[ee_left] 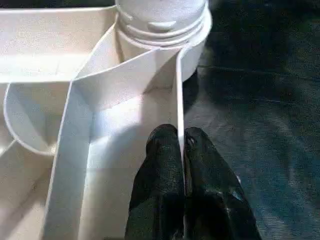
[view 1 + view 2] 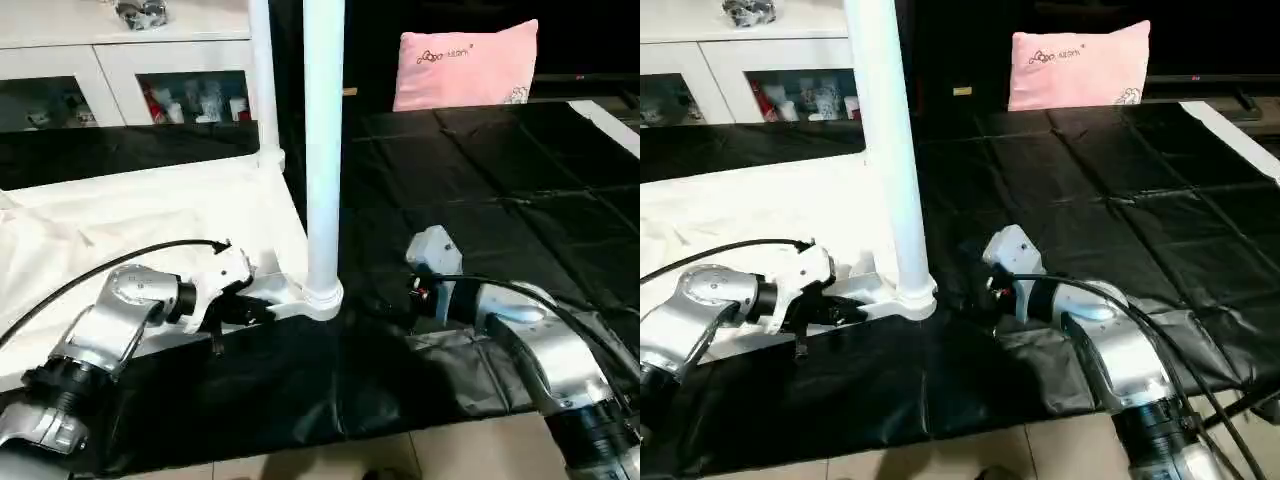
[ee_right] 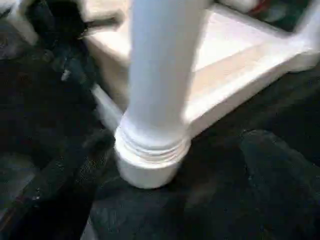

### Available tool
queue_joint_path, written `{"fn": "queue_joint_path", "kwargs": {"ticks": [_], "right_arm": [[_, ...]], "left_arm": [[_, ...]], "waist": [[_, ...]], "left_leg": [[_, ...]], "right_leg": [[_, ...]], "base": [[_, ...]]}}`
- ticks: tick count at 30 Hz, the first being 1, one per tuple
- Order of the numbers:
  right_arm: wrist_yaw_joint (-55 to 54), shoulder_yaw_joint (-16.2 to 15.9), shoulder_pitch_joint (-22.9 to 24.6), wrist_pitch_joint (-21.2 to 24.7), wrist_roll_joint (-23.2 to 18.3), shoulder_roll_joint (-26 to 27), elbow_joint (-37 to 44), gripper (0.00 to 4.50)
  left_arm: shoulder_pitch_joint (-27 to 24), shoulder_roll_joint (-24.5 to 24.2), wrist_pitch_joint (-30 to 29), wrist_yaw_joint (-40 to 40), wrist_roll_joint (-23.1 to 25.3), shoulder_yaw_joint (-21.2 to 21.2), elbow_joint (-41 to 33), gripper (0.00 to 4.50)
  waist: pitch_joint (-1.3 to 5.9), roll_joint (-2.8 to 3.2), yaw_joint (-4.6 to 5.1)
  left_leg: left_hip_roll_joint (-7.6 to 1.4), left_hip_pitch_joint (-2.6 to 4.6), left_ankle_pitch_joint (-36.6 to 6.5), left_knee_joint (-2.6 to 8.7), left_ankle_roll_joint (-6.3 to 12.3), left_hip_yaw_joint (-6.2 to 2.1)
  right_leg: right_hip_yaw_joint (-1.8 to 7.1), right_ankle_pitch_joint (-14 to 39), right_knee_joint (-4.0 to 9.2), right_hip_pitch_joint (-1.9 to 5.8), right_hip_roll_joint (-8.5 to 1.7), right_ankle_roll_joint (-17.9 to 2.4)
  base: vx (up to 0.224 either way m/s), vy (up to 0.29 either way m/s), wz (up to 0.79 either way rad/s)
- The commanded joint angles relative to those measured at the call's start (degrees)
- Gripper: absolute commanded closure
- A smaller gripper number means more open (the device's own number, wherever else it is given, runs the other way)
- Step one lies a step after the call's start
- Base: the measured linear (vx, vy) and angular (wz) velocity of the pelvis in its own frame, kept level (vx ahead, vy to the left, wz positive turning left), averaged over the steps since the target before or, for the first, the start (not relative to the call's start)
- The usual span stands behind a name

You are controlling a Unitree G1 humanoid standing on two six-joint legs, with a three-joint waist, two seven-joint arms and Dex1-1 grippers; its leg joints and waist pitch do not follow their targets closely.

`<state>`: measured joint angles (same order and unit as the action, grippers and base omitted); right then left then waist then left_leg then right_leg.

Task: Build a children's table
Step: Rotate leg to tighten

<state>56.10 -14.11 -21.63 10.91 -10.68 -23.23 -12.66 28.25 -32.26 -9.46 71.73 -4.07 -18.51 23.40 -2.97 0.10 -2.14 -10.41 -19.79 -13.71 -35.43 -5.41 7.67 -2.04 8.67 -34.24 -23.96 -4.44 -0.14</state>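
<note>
Head view: tabletop lies underside up on the black-covered bench. Near-corner leg stands upright in its socket; a second leg stands in the corner behind it. Left gripper sits at the rim just beside the near leg.

Left wrist view: left gripper pinches the tabletop's thin edge wall, fingers pressed onto it.

Right wrist view: right gripper spread wide, either side of the near leg's base, not touching.

Judgement: two legs seen fitted; the others cannot be checked from here.
</note>
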Motion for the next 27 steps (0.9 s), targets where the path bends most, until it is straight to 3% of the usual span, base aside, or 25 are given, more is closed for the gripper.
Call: {"fn": "queue_joint_path", "kwargs": {"ticks": [1,2,4,7,8,11,15,23,27], "right_arm": [[1.25,-0.58,-0.45,-1.00,0.51,-0.05,-0.40,0.00],[1.27,-0.60,-0.42,-1.02,0.51,-0.04,-0.40,0.00],[1.32,-0.61,-0.37,-1.01,0.46,-0.02,-0.36,0.00],[1.61,-0.54,-0.43,-1.18,0.34,0.06,-0.54,0.00],[1.64,-0.53,-0.45,-1.19,0.33,0.07,-0.55,0.00],[4.66,-0.64,-1.49,-3.13,-0.52,0.23,-3.31,0.00],[8.22,-0.98,-2.01,-2.90,-2.11,0.04,-4.04,0.33],[12.99,-1.68,-5.31,-3.07,-2.34,0.81,-8.47,0.91],[16.61,-3.00,-5.99,-1.78,-2.39,0.19,-9.13,1.28]], "left_arm": [[0.75,0.66,2.07,2.95,-0.12,-2.16,-0.98,4.49],[0.72,0.60,2.02,3.01,-0.11,-2.20,-1.05,4.49],[0.69,0.53,1.93,3.07,-0.10,-2.24,-1.17,4.49],[0.83,0.36,2.47,3.91,-0.02,-2.59,-1.31,4.49],[0.84,0.36,2.49,3.95,-0.02,-2.60,-1.31,4.49],[1.59,0.53,4.48,6.13,0.45,-2.99,0.12,4.49],[1.52,0.17,5.50,8.00,1.09,-4.17,-0.29,4.50],[1.80,0.72,6.93,8.68,2.36,-5.31,0.30,4.50],[2.23,0.92,7.66,8.55,2.96,-5.46,1.37,4.50]], "waist": [[3.68,0.24,0.22],[3.83,0.33,-0.06],[3.81,0.29,-0.29],[3.71,0.20,-0.41],[3.70,0.62,-0.46],[3.74,0.47,-0.39],[3.80,0.54,-0.64],[3.74,0.47,-0.87],[3.86,0.51,-1.03]], "left_leg": [[-1.58,-0.05,-7.20,4.91,2.68,1.10],[-1.73,-0.10,-4.97,4.80,3.28,1.31],[-1.80,-0.33,-3.63,4.77,3.43,1.55],[-1.78,-0.35,-5.06,4.89,2.69,1.56],[-1.78,-0.32,-5.49,4.90,2.49,1.50],[-1.73,-0.30,-6.39,4.90,2.08,1.54],[-1.88,-0.26,-5.54,4.85,2.77,1.55],[-1.94,-0.21,-7.39,4.98,2.00,1.54],[-1.97,-0.28,-6.14,4.87,2.44,1.55]], "right_leg": [[1.91,11.41,3.04,3.22,-2.58,-15.31],[1.76,7.69,2.58,3.32,-2.52,-16.08],[1.60,5.81,2.31,3.55,-2.47,-16.28],[1.60,8.24,2.50,3.62,-2.57,-15.59],[1.59,8.73,2.50,3.60,-2.60,-15.54],[1.58,9.55,2.68,3.55,-2.56,-15.40],[1.54,7.25,2.43,3.61,-2.56,-16.27],[1.54,10.00,2.64,3.57,-2.67,-16.01],[1.41,8.05,2.35,3.65,-2.54,-16.39]], "base": [[0.000,0.000,0.00],[0.000,0.000,0.00],[0.000,0.000,0.00],[0.000,0.000,0.00],[0.000,0.000,0.00],[0.000,0.000,0.00],[0.000,0.000,0.00],[0.000,0.000,0.00],[0.000,0.000,0.00]]}}
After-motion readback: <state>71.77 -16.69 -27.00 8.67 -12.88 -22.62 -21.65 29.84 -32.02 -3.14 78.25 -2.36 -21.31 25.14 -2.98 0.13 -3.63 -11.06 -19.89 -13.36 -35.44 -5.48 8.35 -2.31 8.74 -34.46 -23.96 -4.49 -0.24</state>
